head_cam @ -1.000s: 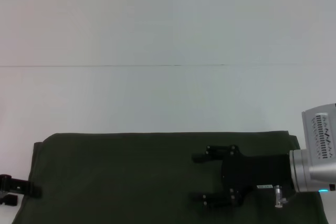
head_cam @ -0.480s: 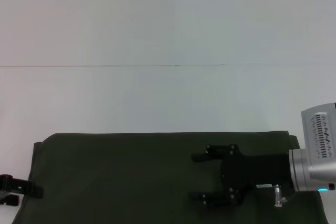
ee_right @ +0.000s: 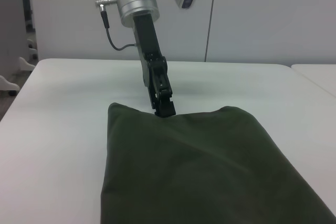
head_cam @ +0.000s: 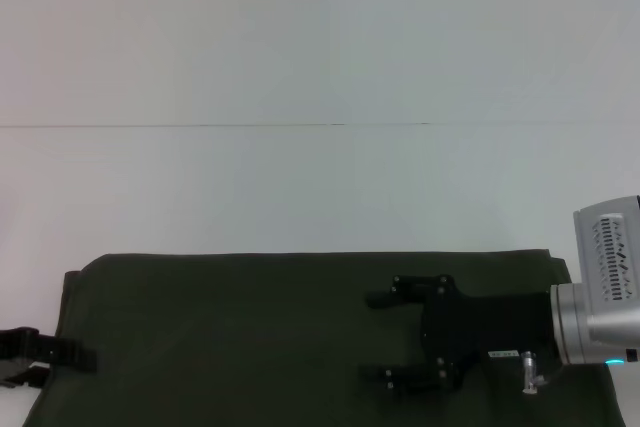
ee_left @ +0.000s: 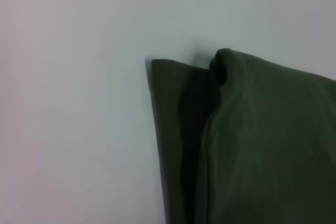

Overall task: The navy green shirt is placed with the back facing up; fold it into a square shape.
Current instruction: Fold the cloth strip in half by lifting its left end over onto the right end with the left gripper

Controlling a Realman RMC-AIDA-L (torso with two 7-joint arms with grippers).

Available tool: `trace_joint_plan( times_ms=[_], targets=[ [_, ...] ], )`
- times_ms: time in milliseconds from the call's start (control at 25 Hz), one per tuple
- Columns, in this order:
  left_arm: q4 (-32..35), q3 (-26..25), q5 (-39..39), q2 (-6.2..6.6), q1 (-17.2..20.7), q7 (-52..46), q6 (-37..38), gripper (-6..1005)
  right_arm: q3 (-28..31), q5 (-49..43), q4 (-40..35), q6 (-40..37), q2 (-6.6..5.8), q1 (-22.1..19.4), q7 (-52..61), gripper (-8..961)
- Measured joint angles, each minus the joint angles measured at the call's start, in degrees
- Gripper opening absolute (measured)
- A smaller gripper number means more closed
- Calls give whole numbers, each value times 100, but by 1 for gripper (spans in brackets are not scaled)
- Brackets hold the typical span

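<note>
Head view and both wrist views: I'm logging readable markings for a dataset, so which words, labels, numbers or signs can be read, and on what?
No text is readable.
Small white label on the right gripper, open above the dark olive-green cotton shirt: too small to read.
Grey housing with rows of slots on the right arm: no lettering.
Shirt fabric: plain.
Left gripper at the shirt's edge: no markings visible.

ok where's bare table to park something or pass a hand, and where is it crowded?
Free: the wide white table beyond the navy green shirt's far edge, across the whole width. Crowded: the near strip. The shirt covers it, the right gripper hangs open above its right half, and the left gripper sits at its left edge.
</note>
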Motion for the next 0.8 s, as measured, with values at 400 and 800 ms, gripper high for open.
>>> trace_joint_plan(
  times_ms=[400,800],
  targets=[
    [-2,4,33,-45,-41,-22,-41,838,0,0,0,3,0,0,5,849],
    [-2,18,49,-53,-62,-76,-75,838,0,0,0,17,0,8,13,849]
  ],
)
